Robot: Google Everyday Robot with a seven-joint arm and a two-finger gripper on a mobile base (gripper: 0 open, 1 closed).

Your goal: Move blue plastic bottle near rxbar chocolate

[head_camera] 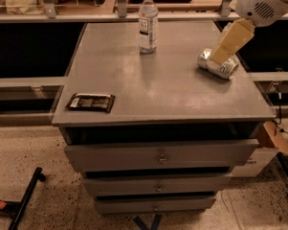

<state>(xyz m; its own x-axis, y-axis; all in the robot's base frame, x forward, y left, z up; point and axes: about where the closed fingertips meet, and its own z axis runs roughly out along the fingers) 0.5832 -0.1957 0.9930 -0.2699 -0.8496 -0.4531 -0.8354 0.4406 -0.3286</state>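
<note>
The blue plastic bottle, clear with a white cap and white label, stands upright at the back middle of the grey cabinet top. The rxbar chocolate, a flat dark wrapper, lies at the front left corner of the top. My gripper hangs from the white arm at the upper right. It is above the right side of the top, right over a crushed can, and well to the right of the bottle. It holds nothing that I can see.
A crushed silver-green can lies on its side at the right of the top, partly behind the gripper. Three drawers below stand slightly open. A cardboard box sits at the right, a black stand leg on the floor at the left.
</note>
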